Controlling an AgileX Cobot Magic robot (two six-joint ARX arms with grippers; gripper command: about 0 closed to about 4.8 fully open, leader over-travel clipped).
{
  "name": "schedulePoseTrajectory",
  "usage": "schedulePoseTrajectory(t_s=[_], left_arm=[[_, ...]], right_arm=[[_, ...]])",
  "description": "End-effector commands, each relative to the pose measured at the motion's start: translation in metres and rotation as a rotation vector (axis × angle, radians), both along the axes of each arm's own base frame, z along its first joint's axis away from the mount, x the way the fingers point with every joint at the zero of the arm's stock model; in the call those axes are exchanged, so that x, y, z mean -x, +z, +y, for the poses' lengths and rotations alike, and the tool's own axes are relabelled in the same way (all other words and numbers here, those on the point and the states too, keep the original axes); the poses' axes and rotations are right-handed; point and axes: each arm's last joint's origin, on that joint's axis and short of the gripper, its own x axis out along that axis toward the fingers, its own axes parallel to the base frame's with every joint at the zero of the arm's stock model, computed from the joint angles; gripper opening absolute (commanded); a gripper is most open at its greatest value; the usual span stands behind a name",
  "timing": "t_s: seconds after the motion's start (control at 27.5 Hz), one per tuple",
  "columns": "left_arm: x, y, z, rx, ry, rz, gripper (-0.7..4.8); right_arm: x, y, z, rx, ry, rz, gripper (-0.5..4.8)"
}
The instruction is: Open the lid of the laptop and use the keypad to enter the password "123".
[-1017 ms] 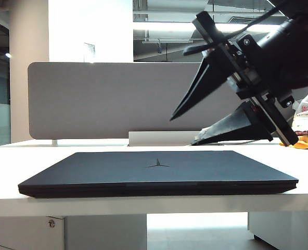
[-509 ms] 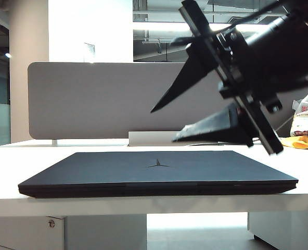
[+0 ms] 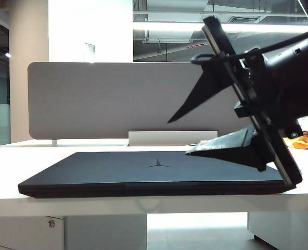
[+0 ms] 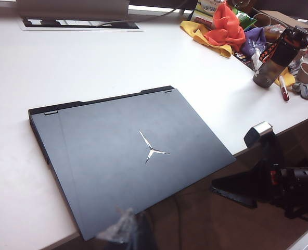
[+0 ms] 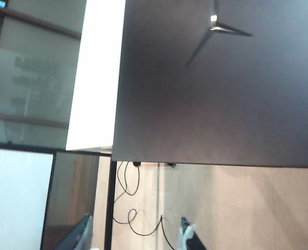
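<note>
The laptop point(image 3: 159, 173), a large slim blue-black notebook computer, is lying flat and shut on the white counter point(image 3: 18, 161), its front edge sitting at the counter's near rim. The lid point(image 4: 138, 156), a wide matte blue-black panel bearing a small three-pointed emblem point(image 4: 150, 148), is resting fully down, so the keypad is hidden and nothing of the password can yet be entered.

The right claw point(image 3: 188, 135) is hanging at about 3 o'clock in the exterior view, above the lid's right part, its two dark tapered fingers point(image 3: 195, 101) spread wide apart and gripping nothing; whether the lower finger is touching the lid cannot be told. The left claw point(image 4: 125, 229) is showing only as a blurred dark tip at 6 o'clock of the lid in its own wrist view, near the front edge, and it is shut on nothing.

Judged from this, the task is barely begun: lifting the lid and all three key presses are remaining.
</note>
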Motion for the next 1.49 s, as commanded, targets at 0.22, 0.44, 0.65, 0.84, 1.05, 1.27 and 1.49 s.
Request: schedulePoseTrajectory(t_s=[0.22, 0.44, 0.65, 0.84, 1.05, 1.27, 1.49], left_arm=[[-0.001, 0.002, 0.001, -0.027, 0.015, -0.026, -0.03], [-0.007, 0.002, 0.000, -0.016, -0.011, -0.011, -0.03], [-0.010, 0.002, 0.000, -0.019, -0.010, -0.006, -0.03], [-0.010, 0.002, 0.000, -0.023, -0.010, -0.007, -0.03], [-0.010, 0.002, 0.001, -0.031, 0.007, -0.003, -0.03], [-0.010, 0.001, 0.001, -0.031, 0.008, 0.002, -0.03], [-0.009, -0.002, 0.001, -0.054, 0.022, 0.024, -0.03]], right_arm=[[-0.006, -0.006, 0.006, -0.091, -0.041, 0.064, 2.54], [-0.010, -0.016, 0.012, -0.147, -0.060, 0.122, 2.77], [-0.010, -0.029, 0.020, -0.169, -0.075, 0.171, 2.86], [-0.016, -0.042, 0.025, -0.194, -0.137, 0.194, 2.84], [-0.035, -0.039, 0.045, -0.223, -0.130, 0.185, 2.38], [-0.039, -0.037, 0.046, -0.229, -0.157, 0.171, 2.05], [-0.042, -0.029, 0.046, -0.257, -0.147, 0.077, 1.38]])
